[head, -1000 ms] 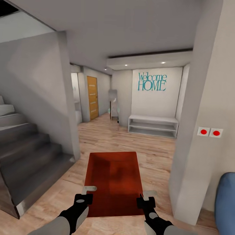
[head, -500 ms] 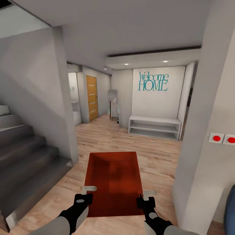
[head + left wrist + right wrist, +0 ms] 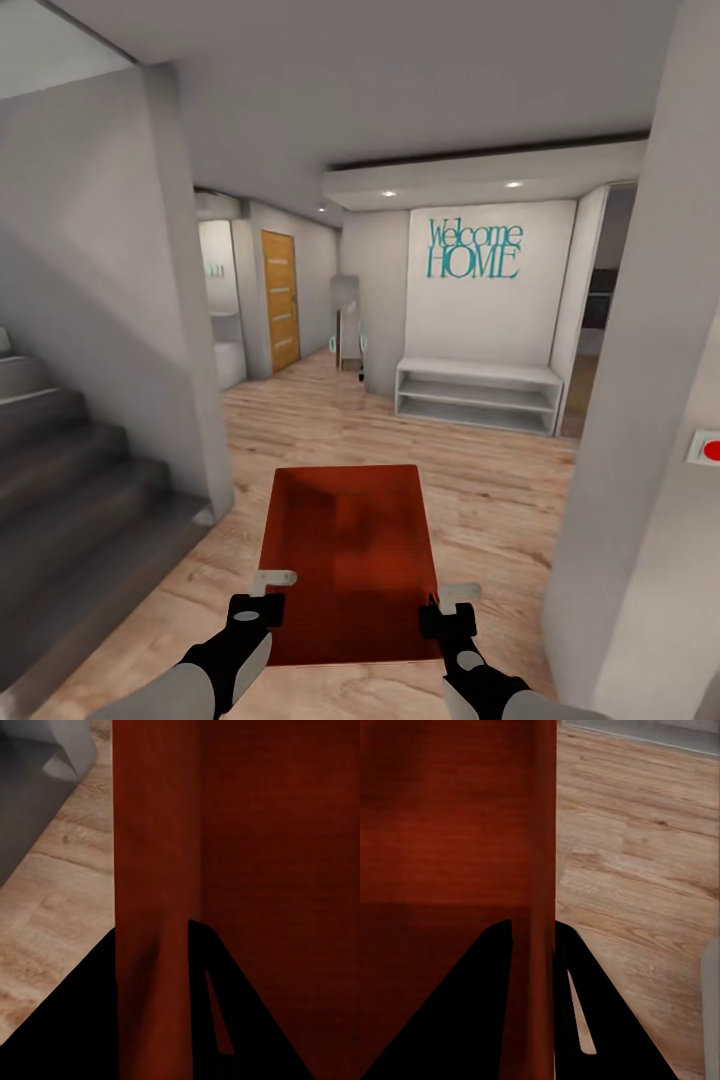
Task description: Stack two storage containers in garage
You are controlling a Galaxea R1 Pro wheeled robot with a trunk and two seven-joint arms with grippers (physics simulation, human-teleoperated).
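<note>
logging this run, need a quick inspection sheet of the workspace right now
surface: pale wood-plank floor, hallway ahead.
job's things: one storage container, orange-red, open top, carried in front of the robot above the planks; a second one: nothing seen.
clutter: nothing seen on the floor ahead.
grippers: left gripper shut on the container's left wall, right gripper shut on its right wall; each wrist view has a wall between the fingers.
cables: nothing seen.
surroundings: stairs at left, wood door, white bench shelf under a Welcome HOME sign, red wall button at right.

Matt orange-red storage container (image 3: 348,560), perhaps plastic; pale wood-plank flooring (image 3: 490,480).
</note>
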